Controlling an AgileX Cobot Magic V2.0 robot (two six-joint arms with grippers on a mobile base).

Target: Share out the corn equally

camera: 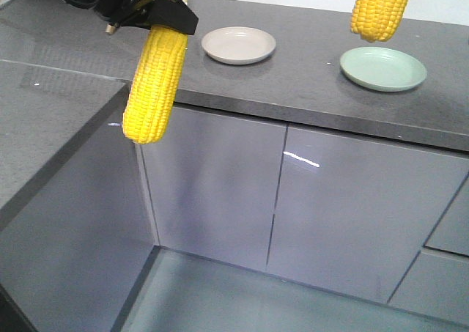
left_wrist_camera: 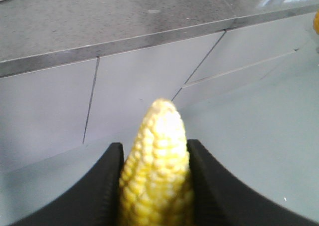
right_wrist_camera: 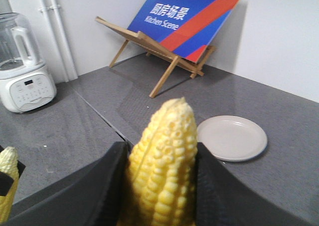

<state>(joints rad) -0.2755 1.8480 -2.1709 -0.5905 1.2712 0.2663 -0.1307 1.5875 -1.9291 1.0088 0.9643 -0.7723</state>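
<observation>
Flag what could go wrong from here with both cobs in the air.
1. The left cob, gripped near its upper end by the left gripper, hangs past the counter edge; a slip would likely drop it on the floor.
2. The right cob hangs short of the shallow green plate; released from there, it might fall to the floor.

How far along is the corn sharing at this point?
Done: nothing plated; the round beige plate and round pale-green plate are both empty. In hand: left gripper holds one yellow corn cob, right gripper a second yellow cob. Left: set one on each.
</observation>
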